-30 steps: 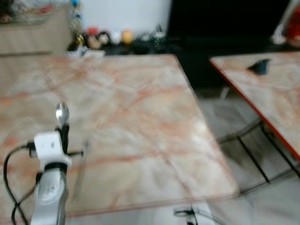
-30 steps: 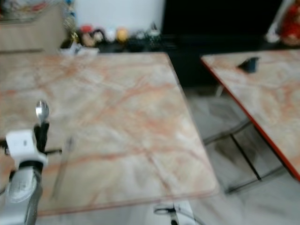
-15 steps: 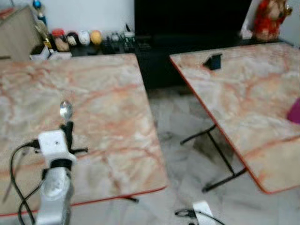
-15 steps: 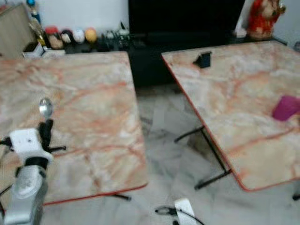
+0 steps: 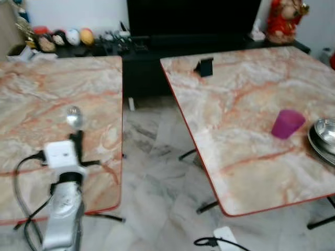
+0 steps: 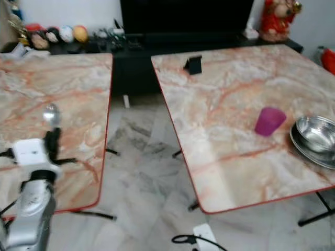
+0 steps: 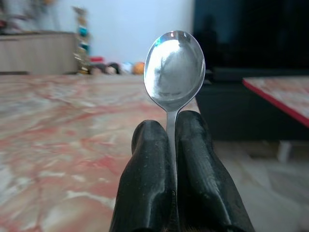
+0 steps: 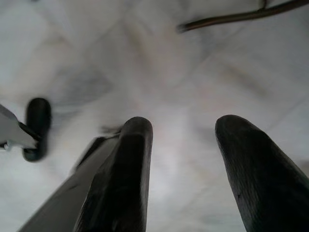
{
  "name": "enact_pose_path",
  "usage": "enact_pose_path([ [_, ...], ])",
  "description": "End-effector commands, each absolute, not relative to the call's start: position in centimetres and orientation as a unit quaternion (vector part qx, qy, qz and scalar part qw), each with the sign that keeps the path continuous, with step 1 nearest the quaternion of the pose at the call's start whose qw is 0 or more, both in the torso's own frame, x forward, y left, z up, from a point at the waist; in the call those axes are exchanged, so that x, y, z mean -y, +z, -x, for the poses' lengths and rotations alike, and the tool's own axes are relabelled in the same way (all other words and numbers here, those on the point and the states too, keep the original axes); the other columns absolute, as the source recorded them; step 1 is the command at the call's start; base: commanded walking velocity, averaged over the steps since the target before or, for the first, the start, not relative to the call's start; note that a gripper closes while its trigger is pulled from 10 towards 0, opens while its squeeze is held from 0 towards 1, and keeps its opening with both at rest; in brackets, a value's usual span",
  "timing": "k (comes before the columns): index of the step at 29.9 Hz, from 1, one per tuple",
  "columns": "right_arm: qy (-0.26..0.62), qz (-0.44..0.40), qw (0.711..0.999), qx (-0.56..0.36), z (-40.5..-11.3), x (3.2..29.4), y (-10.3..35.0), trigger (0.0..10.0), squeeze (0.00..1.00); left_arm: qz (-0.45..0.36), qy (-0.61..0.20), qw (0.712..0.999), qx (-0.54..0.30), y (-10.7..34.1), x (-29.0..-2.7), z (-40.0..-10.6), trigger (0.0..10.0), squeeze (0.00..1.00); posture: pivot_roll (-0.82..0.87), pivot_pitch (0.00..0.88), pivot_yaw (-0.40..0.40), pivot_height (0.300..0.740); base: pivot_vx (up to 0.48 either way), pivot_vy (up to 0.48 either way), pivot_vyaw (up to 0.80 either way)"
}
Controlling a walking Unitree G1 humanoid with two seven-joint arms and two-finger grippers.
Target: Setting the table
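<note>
The left gripper [image 7: 171, 145] is clamped on the handle of a metal spoon [image 7: 174, 70], whose bowl stands upright just above the two black fingertips, facing the wrist camera. From the head view, the silver left arm [image 5: 63, 209] reaches up and forward over the near corner of the left marble table [image 5: 31, 104], its white wrist block just below the fingers, with black cables looping off to its side. The spoon's bowl [image 5: 74, 116] sits over the tabletop, near that table's right edge. Across a strip of grey marble floor [image 5: 152, 178] stands the right marble table [image 5: 235, 120], red-edged and set at a slant, carrying a purple cup [image 5: 287, 123], a stack of steel bowls [image 6: 316, 137] beside the cup at the far right edge, and a small dark stand [image 5: 204, 66] near its far corner. Between the cup and the table's near-left edge the surface is bare marble. A dark low cabinet [image 5: 157, 44] with small ornaments runs along the back wall. The right gripper [image 8: 190, 159] hangs idle above the pale floor with its two fingers spread apart and nothing between them.
</note>
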State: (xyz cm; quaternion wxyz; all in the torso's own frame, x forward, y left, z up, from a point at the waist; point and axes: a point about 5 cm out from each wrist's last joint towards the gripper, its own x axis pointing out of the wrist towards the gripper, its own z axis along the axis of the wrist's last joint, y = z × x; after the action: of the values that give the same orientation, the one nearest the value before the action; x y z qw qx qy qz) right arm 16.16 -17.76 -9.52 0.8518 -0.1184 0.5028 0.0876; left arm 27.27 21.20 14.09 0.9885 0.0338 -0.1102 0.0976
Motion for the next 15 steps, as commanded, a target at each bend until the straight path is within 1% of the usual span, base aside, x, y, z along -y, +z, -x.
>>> enact_pose_path([
  [1,0.093,0.108,0.858,-0.494,-16.75,16.91,-9.34,10.0,0.00,-0.045,0.116,0.986,0.113,14.21,-22.22,-26.95,10.0,0.00,0.00,0.000,-0.016,0.740,0.000,-0.480,0.00],
  [15,0.087,0.104,0.858,-0.496,-16.79,17.00,-9.32,10.0,0.00,-0.046,0.119,0.985,0.115,14.28,-22.25,-27.10,10.0,0.00,0.00,0.000,-0.017,0.740,0.000,-0.480,0.00],
])
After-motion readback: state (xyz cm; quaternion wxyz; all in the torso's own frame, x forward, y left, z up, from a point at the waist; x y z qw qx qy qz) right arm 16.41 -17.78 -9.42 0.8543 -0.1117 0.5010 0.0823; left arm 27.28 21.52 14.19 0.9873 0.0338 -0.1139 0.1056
